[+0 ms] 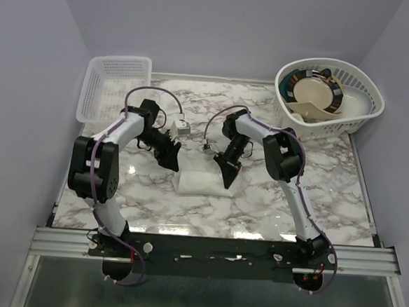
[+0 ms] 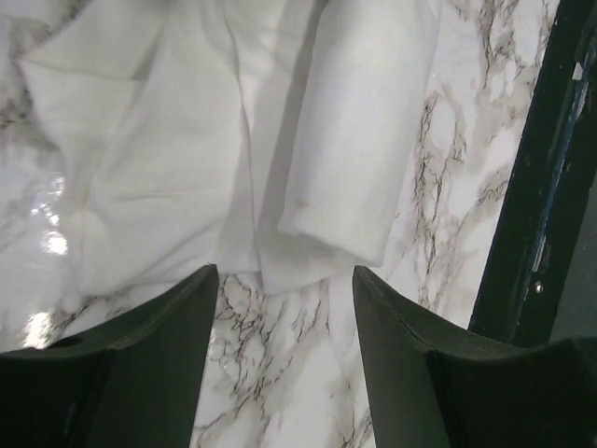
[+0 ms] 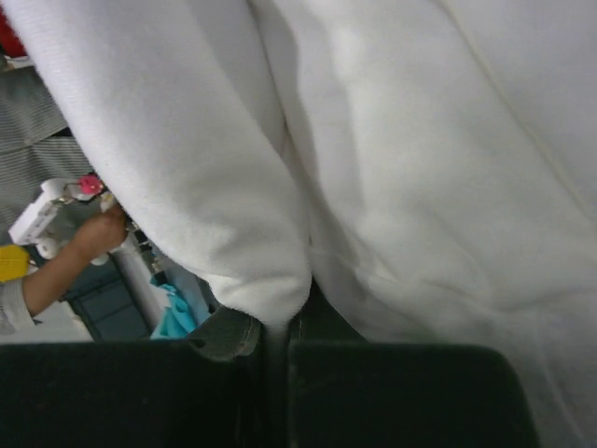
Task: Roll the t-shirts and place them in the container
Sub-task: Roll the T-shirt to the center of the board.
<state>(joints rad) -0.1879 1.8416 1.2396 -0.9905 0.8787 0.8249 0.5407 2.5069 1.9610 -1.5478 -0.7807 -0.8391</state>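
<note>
One white t-shirt (image 1: pixel 201 183) lies in a partly rolled bundle at the middle of the marble table (image 1: pixel 271 211). In the left wrist view its rolled part (image 2: pixel 359 131) lies beside looser folds (image 2: pixel 149 177). My left gripper (image 1: pixel 170 159) is at the bundle's left end. It (image 2: pixel 284 280) is open, with bare marble between its fingers (image 2: pixel 149 364) and the cloth just past the tips. My right gripper (image 1: pixel 229 176) is at the bundle's right end and is shut on a fold of the t-shirt (image 3: pixel 252 271). White cloth (image 3: pixel 420 168) fills most of that view.
An empty white lattice basket (image 1: pixel 114 84) stands at the back left. A round white basket (image 1: pixel 334 99) holding plates and bowls stands at the back right. The table's black front rail (image 2: pixel 536 187) runs close to the rolled end.
</note>
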